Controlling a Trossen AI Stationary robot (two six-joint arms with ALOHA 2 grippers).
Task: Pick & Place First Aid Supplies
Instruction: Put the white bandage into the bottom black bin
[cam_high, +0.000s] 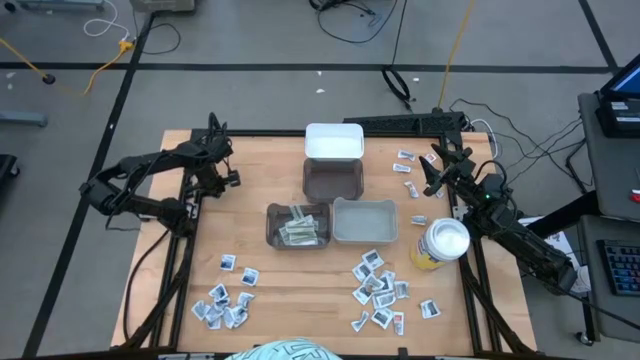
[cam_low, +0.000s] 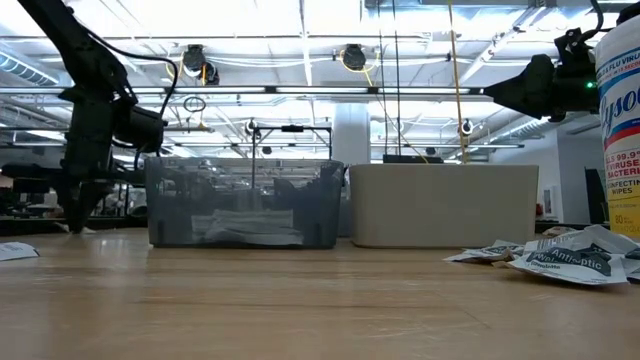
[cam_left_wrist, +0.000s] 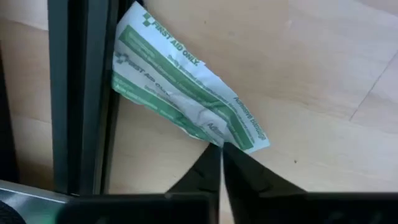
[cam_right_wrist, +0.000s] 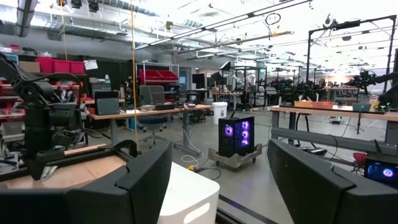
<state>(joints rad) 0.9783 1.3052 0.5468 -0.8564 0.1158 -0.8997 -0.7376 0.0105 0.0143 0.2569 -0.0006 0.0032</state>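
Observation:
A white strip wrapper with green print (cam_left_wrist: 186, 93) lies at the table's left edge beside a black frame rail (cam_left_wrist: 81, 93). My left gripper (cam_left_wrist: 221, 152) points down over it and is shut on one end; the high view (cam_high: 203, 188) and the low view (cam_low: 75, 215) also show this gripper. More first aid supplies lie in loose heaps at the near left (cam_high: 225, 300), the near right (cam_high: 380, 285) and the far right (cam_high: 408, 170). My right gripper (cam_right_wrist: 217, 180) waits open at the far right (cam_high: 437, 165), raised above the table, with nothing between its fingers. My left gripper pinches the strip wrapper's end (cam_left_wrist: 239, 138) between its two fingertips, coming from above and pointing down. The wrapper is crumpled. Its other end (cam_left_wrist: 134, 25) reaches to the black rail. Whether it is lifted off the wood I cannot tell.
A dark bin (cam_high: 297, 225) holding some packets and a pale bin (cam_high: 365, 222) stand mid-table. Behind them stands another dark bin (cam_high: 333, 180) and a white one (cam_high: 334, 141). A yellow canister with a white lid (cam_high: 440, 245) stands at the right.

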